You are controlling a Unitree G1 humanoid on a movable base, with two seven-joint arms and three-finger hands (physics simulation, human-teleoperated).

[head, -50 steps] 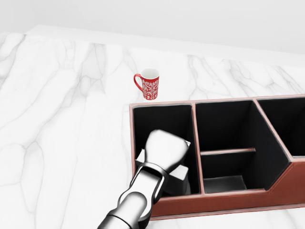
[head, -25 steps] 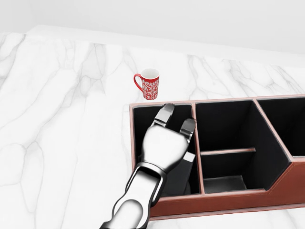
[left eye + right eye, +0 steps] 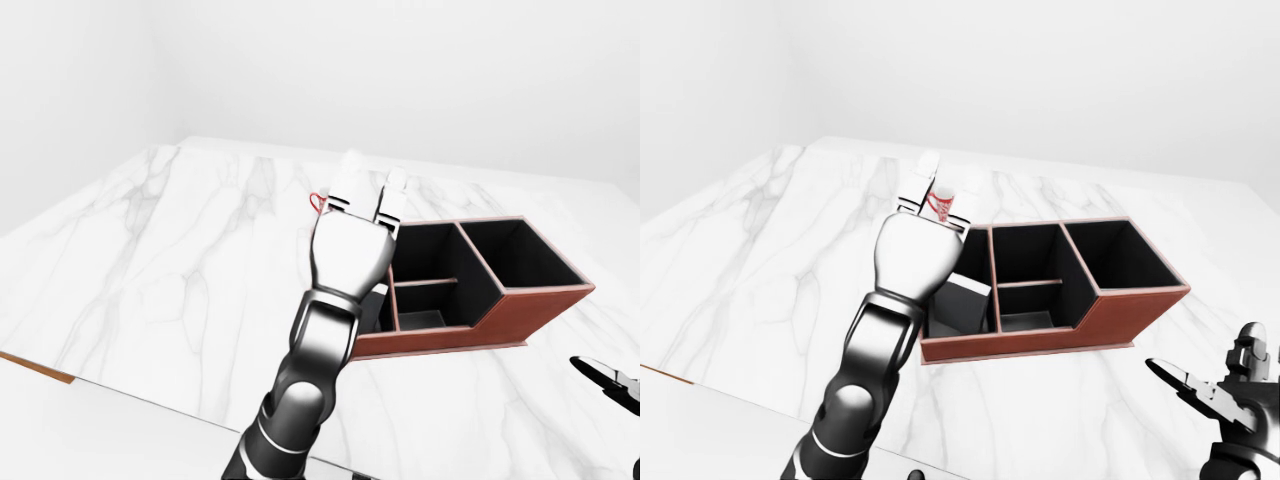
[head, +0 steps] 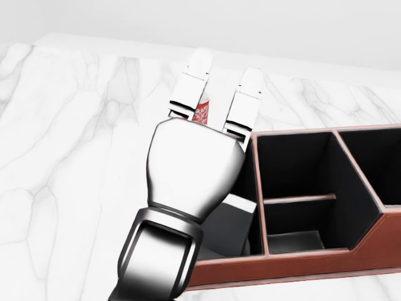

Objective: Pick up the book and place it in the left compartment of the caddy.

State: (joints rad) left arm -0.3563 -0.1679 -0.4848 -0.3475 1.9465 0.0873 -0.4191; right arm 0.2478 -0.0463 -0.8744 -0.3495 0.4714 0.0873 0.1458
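The book is a dark grey slab lying tilted inside the left compartment of the reddish-brown caddy; it also shows in the head view. My left hand is open and empty, raised above that compartment with its fingers pointing up, and it hides part of the compartment. My right hand is open and empty, low at the bottom right of the right-eye view, apart from the caddy.
A red and white patterned mug stands on the white marble counter just past the caddy's left compartment, mostly hidden behind my left fingers. The caddy's middle and right compartments are black inside.
My left hand opened, let go of the book in the left compartment, and rose up out of it toward the camera. The book stays in the compartment.
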